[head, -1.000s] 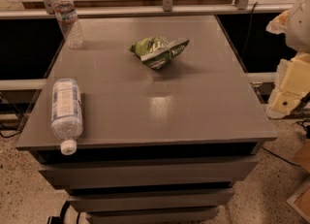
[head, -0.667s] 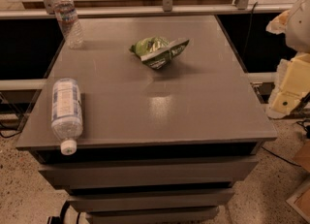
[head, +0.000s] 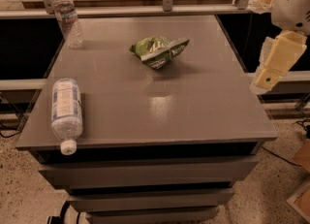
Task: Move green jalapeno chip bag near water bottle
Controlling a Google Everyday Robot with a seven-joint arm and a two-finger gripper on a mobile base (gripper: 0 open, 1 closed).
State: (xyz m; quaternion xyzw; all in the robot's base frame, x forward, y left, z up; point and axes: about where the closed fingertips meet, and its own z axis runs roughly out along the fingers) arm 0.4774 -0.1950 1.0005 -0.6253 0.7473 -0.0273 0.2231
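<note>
Green and crumpled, bag (head: 160, 51) sitting on the grey desk (head: 193, 116), toward the far side and just right of the middle line. Dark-green foil, white lettering, pale strip edge poking out to the right. Lying loose, touched by nothing. Soft glare on the desk top just near of it.

Over at the far left corner: water bottle (head: 68, 18), upright, slim, clear and ribbed, narrow band label with red and blue marks. Well apart from the bag, with a wide stretch of grey top between.

Down at the near left: fat bottle (head: 66, 111) flat on its side, lengthwise near-to-far, big white-and-blue label facing up, white cap (head: 68, 146) right at the near edge. Well apart from both the bag and the water bottle.

Out on the right: claw (head: 273, 65), cream-coloured, hanging in the air beyond the desk's right edge, slanted down and to the left. Clear of the desk, well apart from the bag. Spread or pressed together? Cannot tell from this view. Above it, white rounded arm (head: 293, 5) at the far right corner of the view.

Below the top, grey drawers (head: 145, 174) stacked one under another. Speckled floor (head: 19, 194) around the base. Along the far side, metal rail (head: 145, 10) with upright posts.
</note>
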